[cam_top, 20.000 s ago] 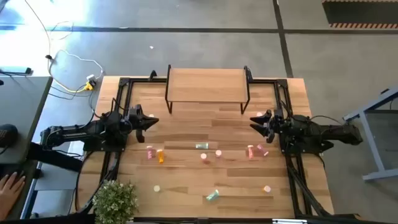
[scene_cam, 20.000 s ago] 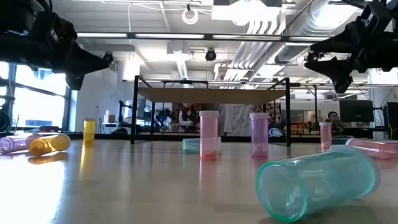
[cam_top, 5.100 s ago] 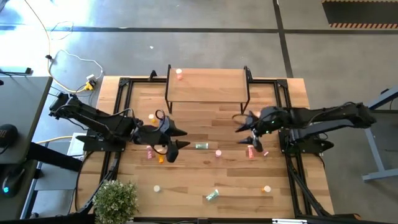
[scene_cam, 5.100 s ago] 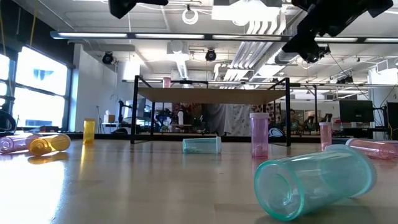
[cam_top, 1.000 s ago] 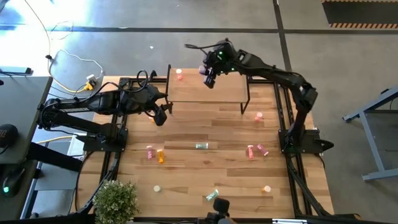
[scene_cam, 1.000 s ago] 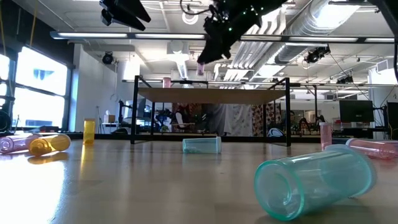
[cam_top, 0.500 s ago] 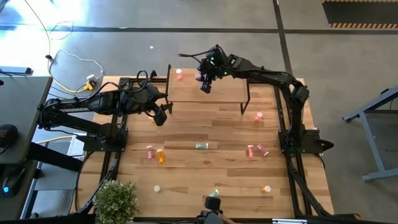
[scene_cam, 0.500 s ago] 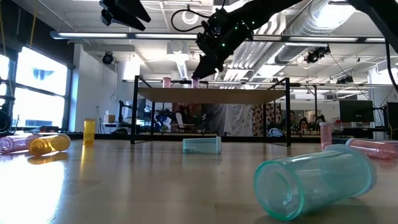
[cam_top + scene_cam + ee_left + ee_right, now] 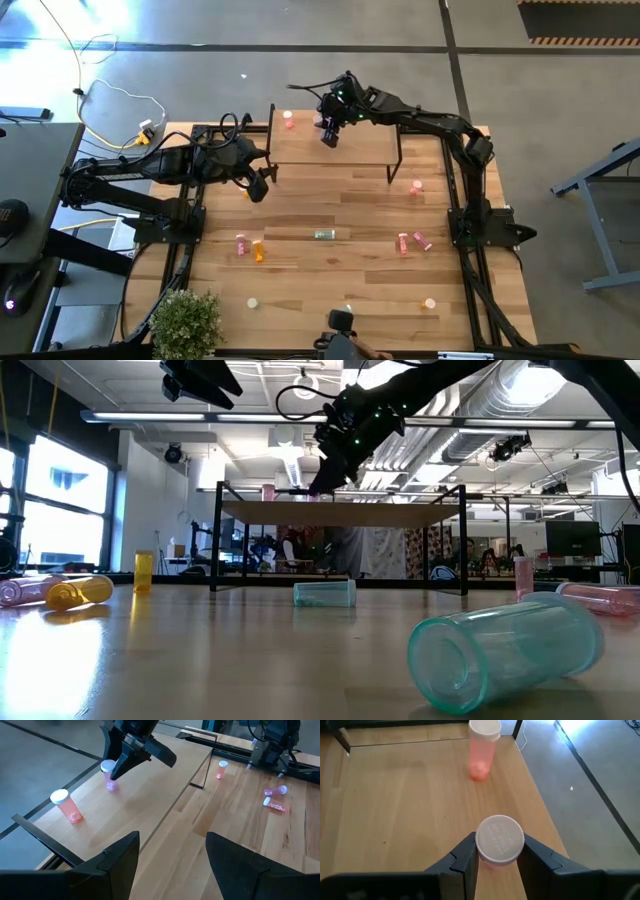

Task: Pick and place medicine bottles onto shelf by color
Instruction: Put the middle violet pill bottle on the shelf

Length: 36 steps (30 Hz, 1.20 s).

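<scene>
Overhead, right pincer (image 9: 495, 857) pinching purple bottle (image 9: 499, 841), body hidden; left pincer (image 9: 170, 852) spread.

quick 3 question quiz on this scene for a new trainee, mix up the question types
1. True or false: the right gripper is shut on a purple bottle over the shelf.
2. Multiple choice: how does the pink bottle, already on the shelf, stand? A) on its side B) upright C) cap down
3. Fill in: the left gripper hangs over the table beside the shelf with its jaws ____ and nothing between them.

Key: 1 true; 2 B; 3 open
</scene>
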Each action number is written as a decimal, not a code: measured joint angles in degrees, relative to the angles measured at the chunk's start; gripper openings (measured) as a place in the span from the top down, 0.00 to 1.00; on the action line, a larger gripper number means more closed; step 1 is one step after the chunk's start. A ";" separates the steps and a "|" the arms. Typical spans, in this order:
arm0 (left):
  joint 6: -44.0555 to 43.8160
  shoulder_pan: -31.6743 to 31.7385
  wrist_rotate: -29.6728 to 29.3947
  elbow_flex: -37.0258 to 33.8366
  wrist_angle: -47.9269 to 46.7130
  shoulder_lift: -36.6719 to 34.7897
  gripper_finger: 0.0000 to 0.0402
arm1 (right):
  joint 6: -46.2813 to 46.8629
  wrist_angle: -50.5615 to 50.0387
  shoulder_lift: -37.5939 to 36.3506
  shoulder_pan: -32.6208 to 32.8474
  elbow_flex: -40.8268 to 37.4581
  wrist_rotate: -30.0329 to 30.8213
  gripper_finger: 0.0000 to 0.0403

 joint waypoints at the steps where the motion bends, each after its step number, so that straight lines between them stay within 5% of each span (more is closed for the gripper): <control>1: 0.00 -0.02 0.00 0.00 0.01 0.00 0.46 | 0.00 -0.01 0.00 0.00 0.00 0.00 0.74; 14: 0.00 0.00 0.00 0.00 0.01 0.00 0.46 | -0.27 -1.11 -0.09 0.03 0.02 0.43 0.73; 25: 0.00 0.00 0.00 0.00 0.01 0.00 0.46 | -0.43 -0.70 0.04 0.04 0.04 1.62 0.61; 36: 0.02 0.00 0.00 -0.02 -0.81 0.02 0.46 | 0.10 -1.50 -0.85 0.02 0.15 1.95 0.59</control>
